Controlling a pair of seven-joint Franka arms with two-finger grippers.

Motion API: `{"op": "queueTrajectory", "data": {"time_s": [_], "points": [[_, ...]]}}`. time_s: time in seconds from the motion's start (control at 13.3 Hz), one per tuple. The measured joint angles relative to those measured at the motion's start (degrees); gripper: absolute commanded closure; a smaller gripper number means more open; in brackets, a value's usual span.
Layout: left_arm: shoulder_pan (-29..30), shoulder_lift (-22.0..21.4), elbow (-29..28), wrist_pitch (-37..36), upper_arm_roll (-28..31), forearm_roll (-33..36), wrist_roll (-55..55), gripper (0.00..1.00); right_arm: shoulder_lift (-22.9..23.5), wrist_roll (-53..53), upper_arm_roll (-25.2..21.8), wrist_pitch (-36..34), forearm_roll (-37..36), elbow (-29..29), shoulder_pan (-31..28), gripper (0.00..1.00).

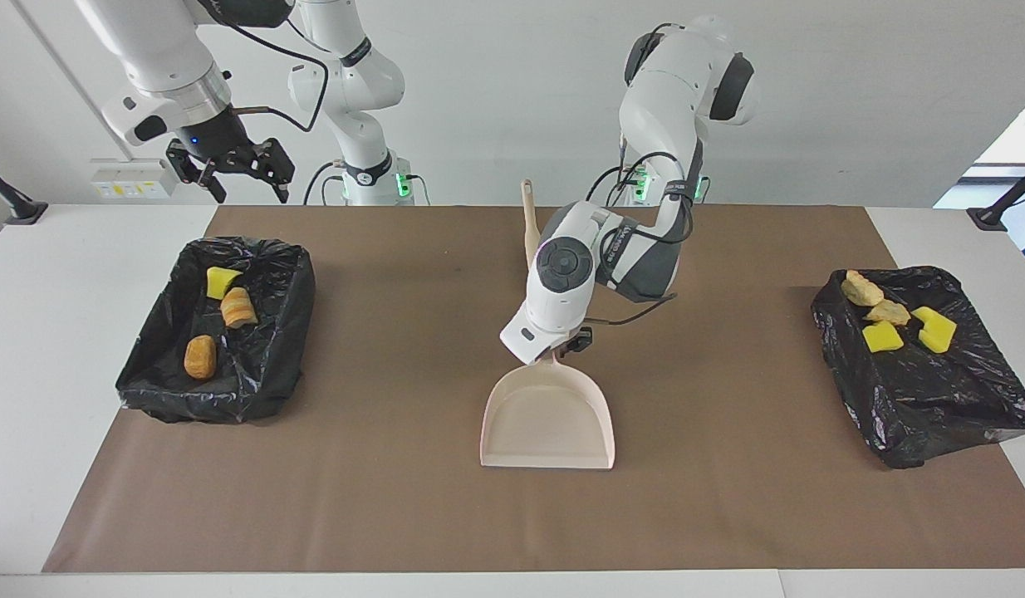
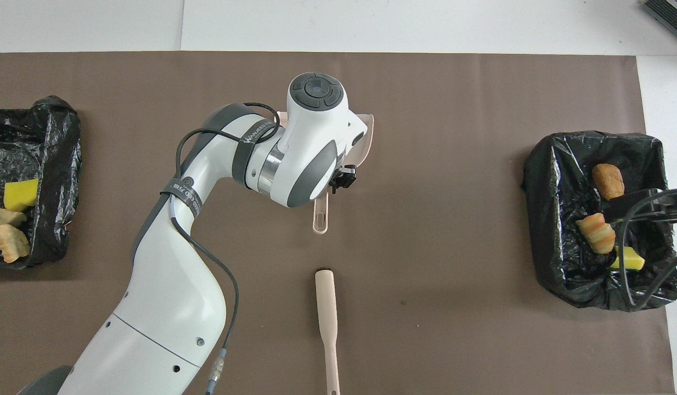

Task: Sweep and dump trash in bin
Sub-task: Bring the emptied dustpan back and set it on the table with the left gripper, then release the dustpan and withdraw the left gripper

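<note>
The trash lies in two black-lined bins. The bin (image 1: 255,390) at the right arm's end holds a yellow wedge (image 1: 222,281) and two orange-brown chunks (image 1: 238,307). The bin (image 1: 936,423) at the left arm's end holds two beige lumps (image 1: 863,290) and two yellow wedges (image 1: 882,336). The beige dustpan (image 1: 546,419) lies flat and empty at mid-table. My left gripper (image 1: 572,342) is down at the dustpan's handle (image 2: 320,218), and its hand hides the grip. My right gripper (image 1: 251,193) is open and empty, raised over the table edge by its bin.
The beige brush (image 2: 327,323) lies on the brown mat (image 1: 728,498), nearer to the robots than the dustpan; its bristles are out of view. White table borders the mat at both ends.
</note>
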Motion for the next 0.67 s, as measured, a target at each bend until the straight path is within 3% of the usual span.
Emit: {"op": "queueTrajectory", "data": {"time_s": [0.22,0.37,0.67], "points": [[1.0,-3.9,-1.0,-0.1,1.0,0.1,3.3,0.0,0.0,0.0,-0.1,0.1,-0.4,0.0,0.0,0.0],[4.0,-11.7,-6.6,-0.6,1.4,0.1,9.2,0.0,0.0,0.0,-0.1,0.9,-1.8,0.0,0.0,0.0],[12.7,-31.2,-22.9,-2.0,1.7,0.1,22.1,0.0,0.0,-0.7,-0.1,1.7,-2.6,0.0,0.0,0.0]]}}
